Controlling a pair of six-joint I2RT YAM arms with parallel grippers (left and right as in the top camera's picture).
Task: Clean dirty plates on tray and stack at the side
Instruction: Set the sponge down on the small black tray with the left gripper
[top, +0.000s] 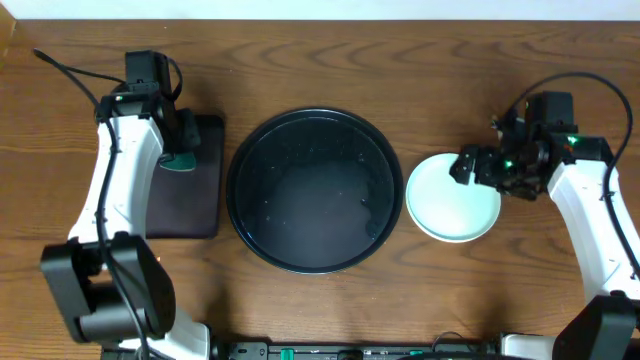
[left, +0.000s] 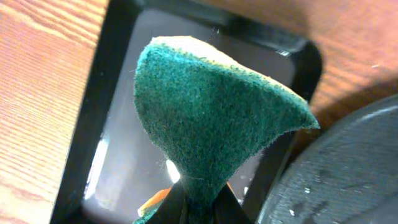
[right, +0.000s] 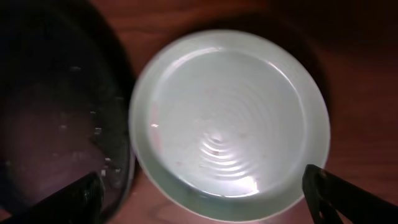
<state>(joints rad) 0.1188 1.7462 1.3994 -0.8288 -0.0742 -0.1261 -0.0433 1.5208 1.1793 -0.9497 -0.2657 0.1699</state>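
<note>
The large round black tray (top: 236, 190) lies in the middle of the table with no plate on it; its rim also shows in the left wrist view (left: 348, 168) and the right wrist view (right: 50, 124). Just right of it, on the wood, rests a pale blue-green plate (top: 450, 205) (right: 230, 112); I cannot tell whether others lie under it. My right gripper (top: 466, 166) (right: 208, 199) hovers over the plate's right side, open, its fingers (right: 348, 199) wide apart and holding nothing. My left gripper (top: 180, 152) (left: 202, 202) is shut on a green sponge (left: 211, 118).
A smaller rectangular black tray (top: 190, 215) (left: 93, 106) lies left of the round tray, under the left gripper and sponge. Bare wooden tabletop (top: 320, 60) surrounds everything.
</note>
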